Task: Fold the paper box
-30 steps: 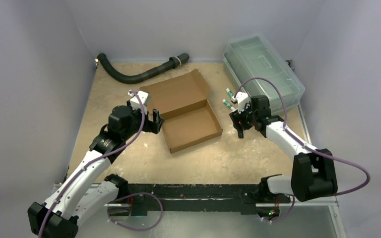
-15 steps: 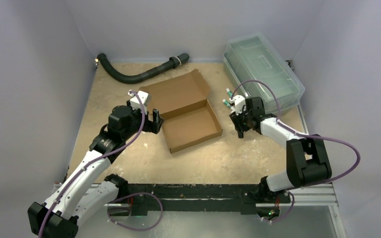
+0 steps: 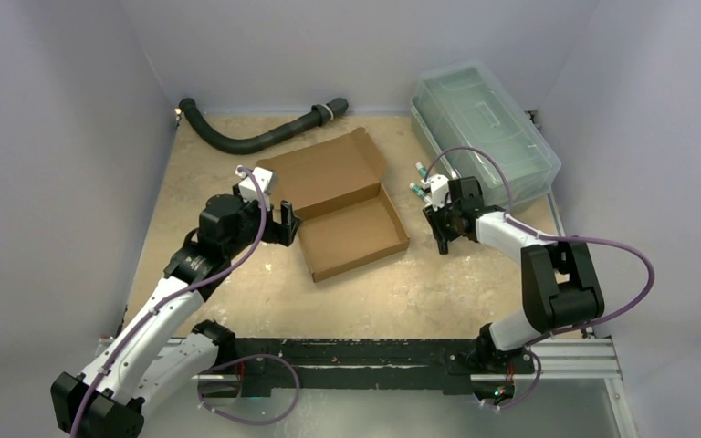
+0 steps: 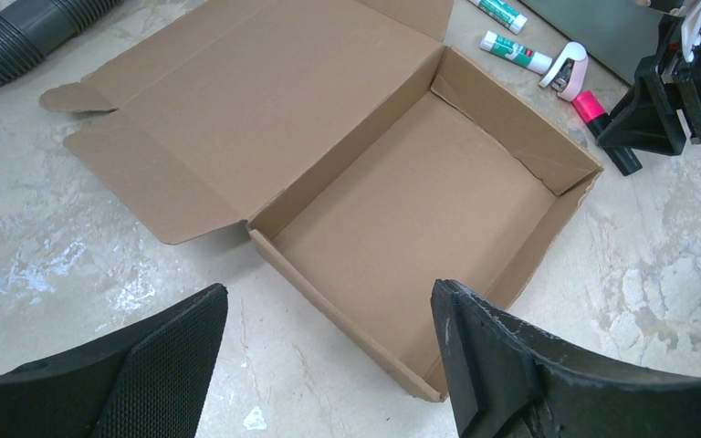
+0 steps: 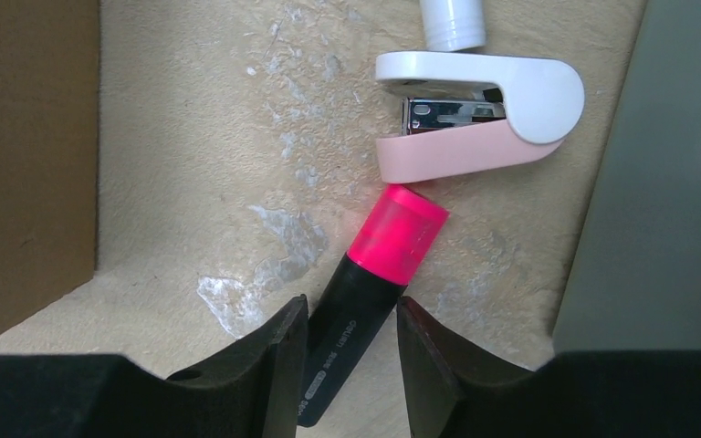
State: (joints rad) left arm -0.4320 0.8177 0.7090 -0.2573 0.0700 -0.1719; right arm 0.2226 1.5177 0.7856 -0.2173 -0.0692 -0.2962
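the lower barrel of the marker is partly hidden between the fingers of the right claw, so contact cannot be told; the white tube is cut by the top edge, the paper box by the left.

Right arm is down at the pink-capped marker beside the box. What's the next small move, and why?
Probably close the right gripper firmly on the marker, at its black barrel. Its fingers flank the barrel closely, though a firm grip cannot be confirmed, and the marker lies close to the stapler, beside the open paper box.
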